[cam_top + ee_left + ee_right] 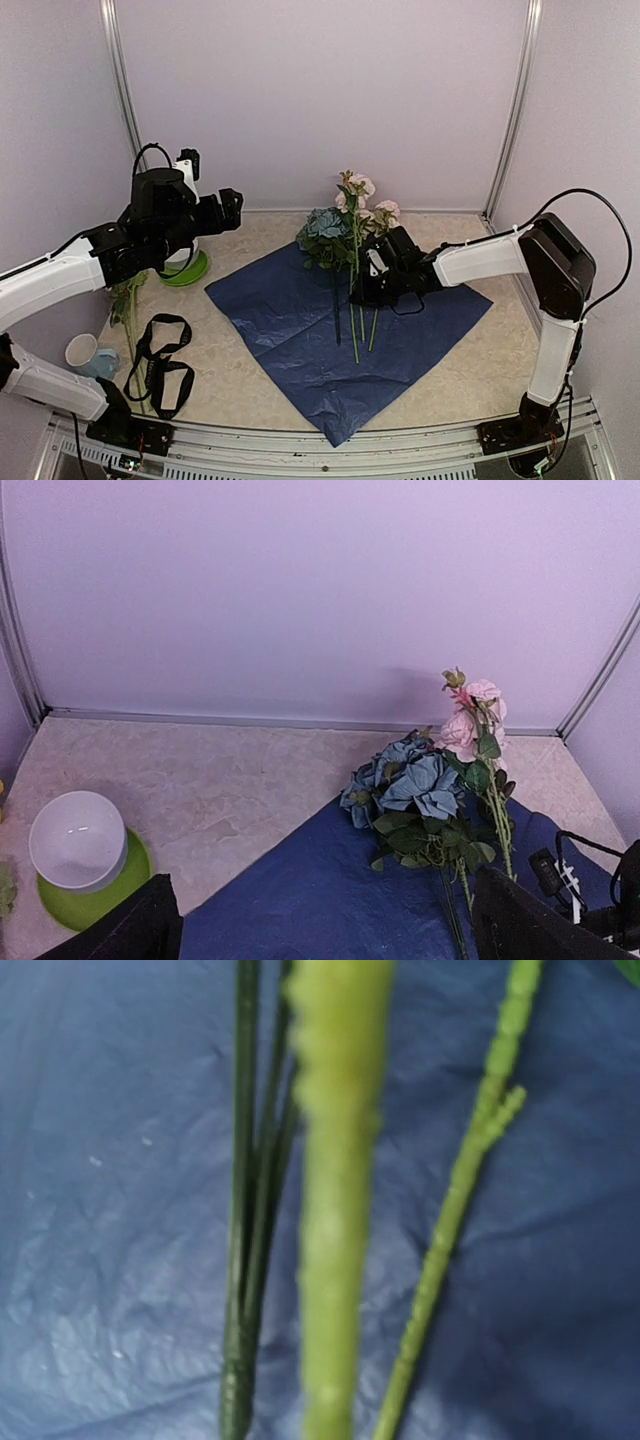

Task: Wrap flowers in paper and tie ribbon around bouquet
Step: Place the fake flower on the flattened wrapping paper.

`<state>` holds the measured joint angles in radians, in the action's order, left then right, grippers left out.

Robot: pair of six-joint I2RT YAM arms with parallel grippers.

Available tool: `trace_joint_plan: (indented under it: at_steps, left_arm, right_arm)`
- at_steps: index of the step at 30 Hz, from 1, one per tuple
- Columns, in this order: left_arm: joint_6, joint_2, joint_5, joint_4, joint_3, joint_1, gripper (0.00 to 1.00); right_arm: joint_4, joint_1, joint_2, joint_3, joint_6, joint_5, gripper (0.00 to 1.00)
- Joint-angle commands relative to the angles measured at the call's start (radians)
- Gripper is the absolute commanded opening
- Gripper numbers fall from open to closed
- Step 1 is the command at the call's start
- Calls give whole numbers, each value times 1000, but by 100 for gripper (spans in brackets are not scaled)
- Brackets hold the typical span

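Right fingers (368,280): closed, apparently pinching a rose stem; the wrist view shows that stem blurred and dead centre.
Left fingers (130,925): spread wide, empty, hanging above the green saucer (190,270).
Flowers (345,225): on the paper (290,320), navy side up, heads toward its far corner.
Ribbon (160,360): on the table, near left, off the paper.
Your move: lay the stems together along the diagonal, then release gently before folding.

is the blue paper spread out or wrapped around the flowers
Spread out: the paper lies flat on the table, no edge folded over the flowers.
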<state>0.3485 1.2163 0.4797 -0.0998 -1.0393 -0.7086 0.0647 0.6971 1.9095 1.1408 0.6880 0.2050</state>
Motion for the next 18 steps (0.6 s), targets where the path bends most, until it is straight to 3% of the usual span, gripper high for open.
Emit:
trace_joint_plan:
  at_steps: [1,5,8,12,18]
  left_arm:
    - [-16,-31,36,-28,-4,31,99]
    - [-9,-33,38,-59,-5,59,99]
    - [58,-13,55,-156,-1,133,99]
    - [176,55,-4,-351,10,329,99]
    - [174,91,-102,-360,112,569,99]
  right_arm:
    - [25,-5,7,11,-1,-18,17]
    - [88,-5,3,44,-29,-60,37]
    - [126,-5,-7,57,-51,-92,41]
    - [185,-5,-30,76,-94,-139,44]
    - [283,-4,-61,114,-168,-216,48]
